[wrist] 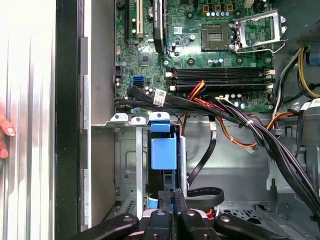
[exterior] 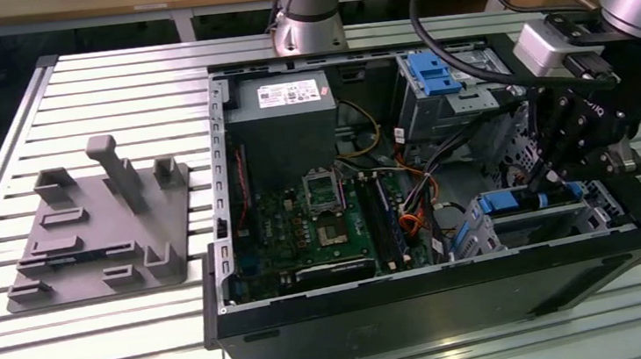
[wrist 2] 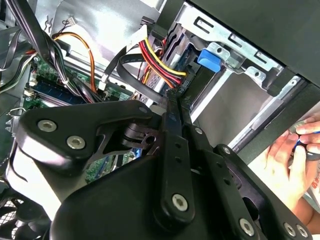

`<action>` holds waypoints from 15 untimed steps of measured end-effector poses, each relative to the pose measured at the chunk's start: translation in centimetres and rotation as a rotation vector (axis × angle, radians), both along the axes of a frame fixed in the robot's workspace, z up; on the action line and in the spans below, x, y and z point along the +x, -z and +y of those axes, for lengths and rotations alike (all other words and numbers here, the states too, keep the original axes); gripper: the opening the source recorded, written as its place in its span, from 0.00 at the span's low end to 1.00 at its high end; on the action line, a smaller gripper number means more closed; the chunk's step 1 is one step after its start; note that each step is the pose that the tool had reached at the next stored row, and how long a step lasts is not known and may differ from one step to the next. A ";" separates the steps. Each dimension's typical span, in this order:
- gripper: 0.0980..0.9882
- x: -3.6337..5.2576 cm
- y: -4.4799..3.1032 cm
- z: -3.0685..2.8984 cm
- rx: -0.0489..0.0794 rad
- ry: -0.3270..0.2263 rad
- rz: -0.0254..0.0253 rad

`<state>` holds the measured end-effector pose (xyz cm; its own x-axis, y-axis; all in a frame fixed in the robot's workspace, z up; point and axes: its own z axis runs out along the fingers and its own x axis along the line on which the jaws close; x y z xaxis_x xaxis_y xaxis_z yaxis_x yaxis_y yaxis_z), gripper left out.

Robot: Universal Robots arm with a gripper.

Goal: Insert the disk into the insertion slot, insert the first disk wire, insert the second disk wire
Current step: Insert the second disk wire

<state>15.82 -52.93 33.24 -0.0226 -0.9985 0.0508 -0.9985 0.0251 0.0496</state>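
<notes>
First wrist view has your pincer (wrist: 172, 200) pinched narrow right above the disk (wrist: 164, 152), which sits in the insertion slot (wrist: 125, 165); push straight, don't snag the wires (wrist: 225, 115).

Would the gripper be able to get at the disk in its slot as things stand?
Probably yes. The gripper hangs right at the blue-framed disk seated in the insertion slot, fingers together. The black cables run alongside, not across its path.
</notes>
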 end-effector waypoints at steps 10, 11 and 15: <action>0.13 0.01 0.25 0.01 0.002 0.000 -0.0128; 0.13 -0.01 0.23 0.00 0.001 0.000 -0.0142; 0.20 -0.04 -0.13 0.00 0.000 0.000 -0.0194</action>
